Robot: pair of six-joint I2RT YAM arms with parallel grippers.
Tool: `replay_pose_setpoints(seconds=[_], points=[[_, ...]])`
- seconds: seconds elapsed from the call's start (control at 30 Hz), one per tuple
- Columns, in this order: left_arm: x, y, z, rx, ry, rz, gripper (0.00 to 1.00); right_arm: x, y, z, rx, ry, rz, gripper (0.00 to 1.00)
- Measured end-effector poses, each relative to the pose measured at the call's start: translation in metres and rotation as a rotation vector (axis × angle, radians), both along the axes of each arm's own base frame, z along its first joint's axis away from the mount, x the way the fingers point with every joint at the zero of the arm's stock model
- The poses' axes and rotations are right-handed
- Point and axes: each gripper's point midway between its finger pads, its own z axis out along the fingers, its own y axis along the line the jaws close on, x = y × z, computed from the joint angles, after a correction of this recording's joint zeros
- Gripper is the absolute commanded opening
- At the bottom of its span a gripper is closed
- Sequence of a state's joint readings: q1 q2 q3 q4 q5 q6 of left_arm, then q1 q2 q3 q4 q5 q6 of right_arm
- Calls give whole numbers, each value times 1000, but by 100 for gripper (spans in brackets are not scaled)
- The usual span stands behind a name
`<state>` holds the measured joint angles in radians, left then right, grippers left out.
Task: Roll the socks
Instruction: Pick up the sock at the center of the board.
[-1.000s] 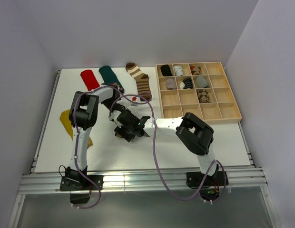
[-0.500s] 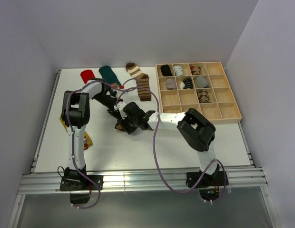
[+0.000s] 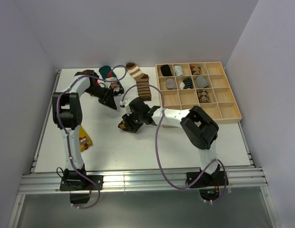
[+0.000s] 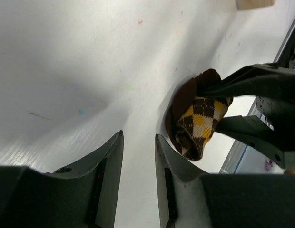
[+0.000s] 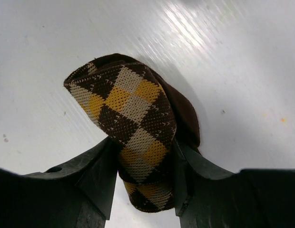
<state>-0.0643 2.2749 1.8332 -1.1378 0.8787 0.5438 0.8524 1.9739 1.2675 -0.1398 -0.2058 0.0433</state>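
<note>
White laminate is covering the table, showing faint scuffs and a few coloured specks in the wrist views. Plain pale walls are closing it in at the back and on both sides, and a ribbed metal rail is running along the near edge beneath the arm bases. Near the middle of the table the right gripper is clamping the argyle sock, which is bunched into a partial roll and resting on the surface; the right wrist view is showing its brown, cream and yellow diamonds squeezed between the fingers. The left gripper is hanging over the rear left of the table, well apart from that sock, its fingers standing slightly apart with nothing between them. A striped sock and a teal sock are lying flat along the back edge, and a mustard sock is peeking out beside the left arm. At the right rear a wooden tray of square compartments is sitting on the table, with rolled socks filling several of its back cells.
</note>
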Motion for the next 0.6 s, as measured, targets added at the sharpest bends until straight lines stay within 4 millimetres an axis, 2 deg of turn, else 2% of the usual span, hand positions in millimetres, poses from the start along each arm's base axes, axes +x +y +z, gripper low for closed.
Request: replay_pose_setpoints(seconds=[0.2, 0.33, 0.47, 0.6], points=[[9, 6, 38, -4, -92, 60, 35, 8, -26, 5, 4, 95, -76, 0], [10, 11, 62, -10, -151, 83, 35, 14, -43, 16, 12, 134, -129, 0], [5, 11, 69, -14, -159, 89, 34, 25, -55, 43, 60, 139, -178, 0], [0, 11, 67, -14, -144, 89, 34, 49, -69, 75, 116, 109, -235, 0]])
